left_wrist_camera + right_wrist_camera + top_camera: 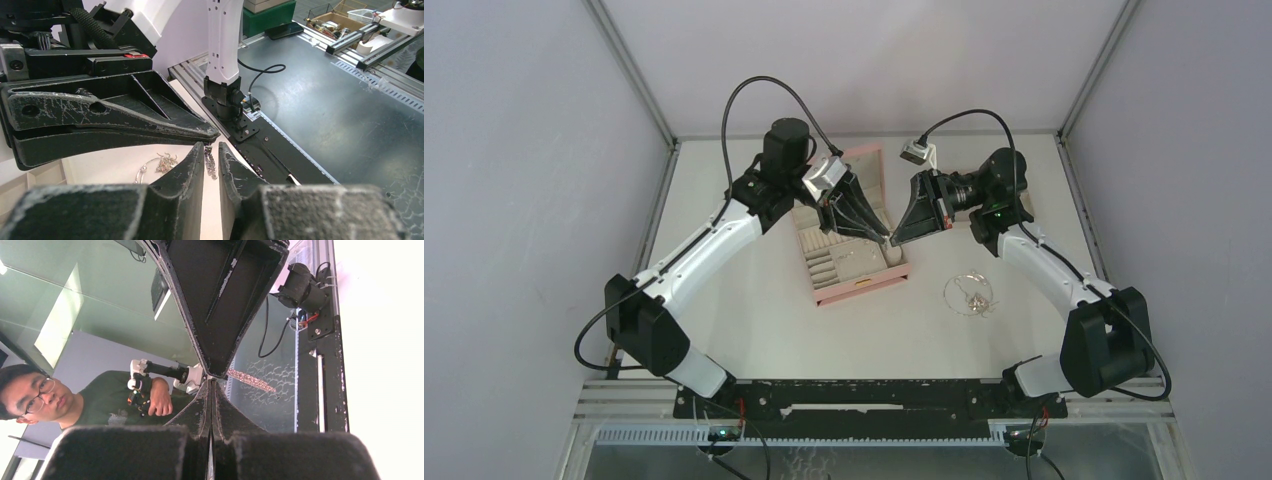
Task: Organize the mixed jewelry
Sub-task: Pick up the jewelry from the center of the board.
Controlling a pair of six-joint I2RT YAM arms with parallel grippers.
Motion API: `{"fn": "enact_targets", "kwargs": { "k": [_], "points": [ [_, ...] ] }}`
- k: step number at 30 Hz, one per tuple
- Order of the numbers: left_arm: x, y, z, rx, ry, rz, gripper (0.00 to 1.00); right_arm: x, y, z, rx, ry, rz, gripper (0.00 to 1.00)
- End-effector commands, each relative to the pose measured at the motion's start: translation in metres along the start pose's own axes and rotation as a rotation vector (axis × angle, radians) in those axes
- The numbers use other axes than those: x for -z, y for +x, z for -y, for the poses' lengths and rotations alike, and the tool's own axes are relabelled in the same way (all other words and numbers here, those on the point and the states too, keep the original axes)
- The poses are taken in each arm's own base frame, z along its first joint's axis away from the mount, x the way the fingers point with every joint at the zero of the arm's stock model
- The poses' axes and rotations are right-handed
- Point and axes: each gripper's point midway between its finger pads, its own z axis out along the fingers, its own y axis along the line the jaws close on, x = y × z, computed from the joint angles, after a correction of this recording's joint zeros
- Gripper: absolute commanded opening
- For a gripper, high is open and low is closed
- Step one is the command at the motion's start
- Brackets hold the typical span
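Observation:
My right gripper point(210, 380) is shut on a small silver sparkly drop piece point(250, 380), which sticks out from its tips. In the left wrist view that piece point(212, 162) hangs from the right gripper's tips point(212, 135), down into the narrow gap of my left gripper point(211, 146). The left fingers stand slightly apart on either side of it. In the top view both grippers, left point(879, 235) and right point(896, 238), meet tip to tip above the right side of the pink box point(864, 286). The remaining jewelry, a looped chain and small bits point(970, 296), lies on the table to the right and also shows in the left wrist view point(157, 164).
The open pink box holds a beige compartment tray point(824, 262), and its lid point(864, 165) stands up behind. The arm bases and a black rail point(864, 395) run along the near edge. Grey walls close in the left, right and back.

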Motion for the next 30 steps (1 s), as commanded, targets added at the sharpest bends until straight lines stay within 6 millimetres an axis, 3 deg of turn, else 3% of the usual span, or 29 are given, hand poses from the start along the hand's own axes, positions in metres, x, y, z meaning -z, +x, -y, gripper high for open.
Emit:
{"fn": "enact_targets", "kwargs": {
  "k": [1, 30],
  "points": [
    [0.0000, -0.0089, 0.0095, -0.015, 0.028, 0.010, 0.20, -0.0013, -0.0057, -0.0135, 0.089, -0.003, -0.003, 0.00],
    [-0.0005, -0.0102, 0.0074, -0.016, 0.029, 0.010, 0.23, -0.0014, -0.0078, -0.0119, 0.084, -0.004, -0.010, 0.00]
  ]
}}
